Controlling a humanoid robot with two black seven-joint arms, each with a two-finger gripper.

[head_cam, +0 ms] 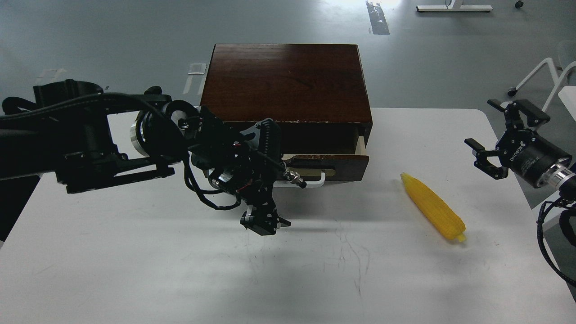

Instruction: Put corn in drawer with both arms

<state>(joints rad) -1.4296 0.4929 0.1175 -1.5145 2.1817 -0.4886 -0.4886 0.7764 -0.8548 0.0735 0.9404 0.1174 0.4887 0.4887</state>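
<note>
the left gripper point(264, 221) hangs just in front of the drawer point(330, 163), hiding most of its white handle point(317, 181); whether its jaws are parted i cannot tell. the drawer sits slightly pulled out. right of it the ridged yellow corn point(434, 208) lies on the table point(135, 252), apart from the wide-open right gripper point(490, 135).

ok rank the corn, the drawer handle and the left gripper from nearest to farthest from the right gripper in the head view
From the right gripper:
1. Corn, on the table just left of it.
2. Drawer handle, on the box's front, at centre.
3. Left gripper, below and left of the handle.
</note>
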